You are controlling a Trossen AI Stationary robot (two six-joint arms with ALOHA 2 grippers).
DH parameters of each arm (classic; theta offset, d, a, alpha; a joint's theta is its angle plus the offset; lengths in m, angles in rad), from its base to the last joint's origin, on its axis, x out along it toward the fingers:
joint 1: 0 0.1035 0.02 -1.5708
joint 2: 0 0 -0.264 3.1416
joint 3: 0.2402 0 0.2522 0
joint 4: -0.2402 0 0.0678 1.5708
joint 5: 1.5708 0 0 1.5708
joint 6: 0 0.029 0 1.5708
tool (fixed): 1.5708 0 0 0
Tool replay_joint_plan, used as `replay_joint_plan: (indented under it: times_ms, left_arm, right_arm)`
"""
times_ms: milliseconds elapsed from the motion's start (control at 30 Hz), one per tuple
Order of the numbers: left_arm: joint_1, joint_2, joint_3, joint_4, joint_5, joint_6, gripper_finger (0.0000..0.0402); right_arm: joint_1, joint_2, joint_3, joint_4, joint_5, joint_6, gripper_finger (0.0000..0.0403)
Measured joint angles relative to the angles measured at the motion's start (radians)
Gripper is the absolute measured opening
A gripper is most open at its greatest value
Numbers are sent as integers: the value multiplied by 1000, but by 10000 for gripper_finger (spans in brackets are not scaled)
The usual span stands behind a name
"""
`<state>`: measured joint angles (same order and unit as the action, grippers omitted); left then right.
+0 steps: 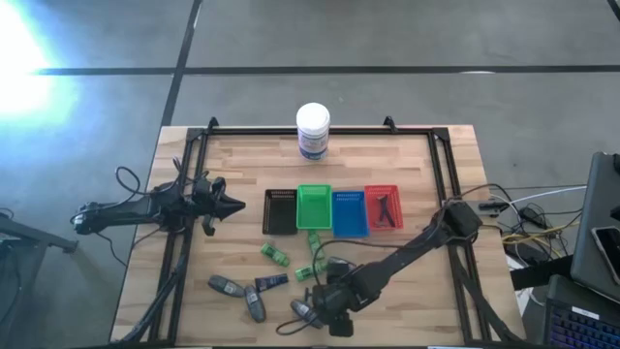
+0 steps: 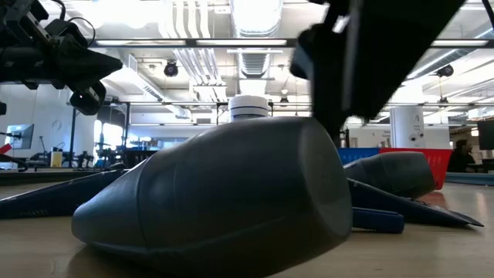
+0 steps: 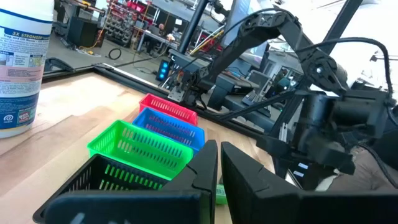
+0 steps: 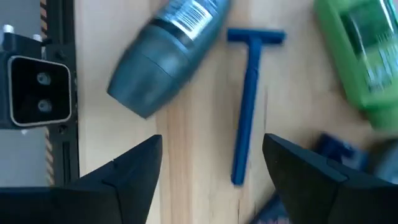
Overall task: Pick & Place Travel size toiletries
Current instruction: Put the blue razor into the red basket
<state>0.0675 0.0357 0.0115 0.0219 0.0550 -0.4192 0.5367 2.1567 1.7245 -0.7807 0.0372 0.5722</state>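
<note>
My right gripper hung low over the table's near edge, arm stretched diagonally, fingers spread wide above a blue razor, a grey bottle beside it. My left gripper waited raised near the black tray, fingers nearly together.

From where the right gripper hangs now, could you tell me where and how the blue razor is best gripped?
Grip the blue razor around the middle of its thin straight handle, coming straight down from above. It lies flat on the table, lengthwise between the open fingers of the right gripper, so they would close across the handle. The grey bottle lies close beside it.
</note>
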Motion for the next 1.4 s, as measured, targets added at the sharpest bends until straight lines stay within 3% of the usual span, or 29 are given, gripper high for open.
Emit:
replay_joint_plan:
  times_ms: [200, 533, 1100, 1400]
  left_arm:
    - [0, 0, 0, 0, 0, 0, 26]
    - [0, 0, 0, 0, 0, 0, 26]
    - [0, 1, 0, 0, 0, 0, 26]
    - [0, 1, 0, 0, 0, 0, 26]
  right_arm:
    - [-3, 56, 41, 3, 74, -78, 252]
    - [-8, 108, 39, 28, 93, -67, 229]
    - [-31, 141, 41, 58, 69, 2, 254]
    - [-51, 141, 39, 51, 69, 0, 174]
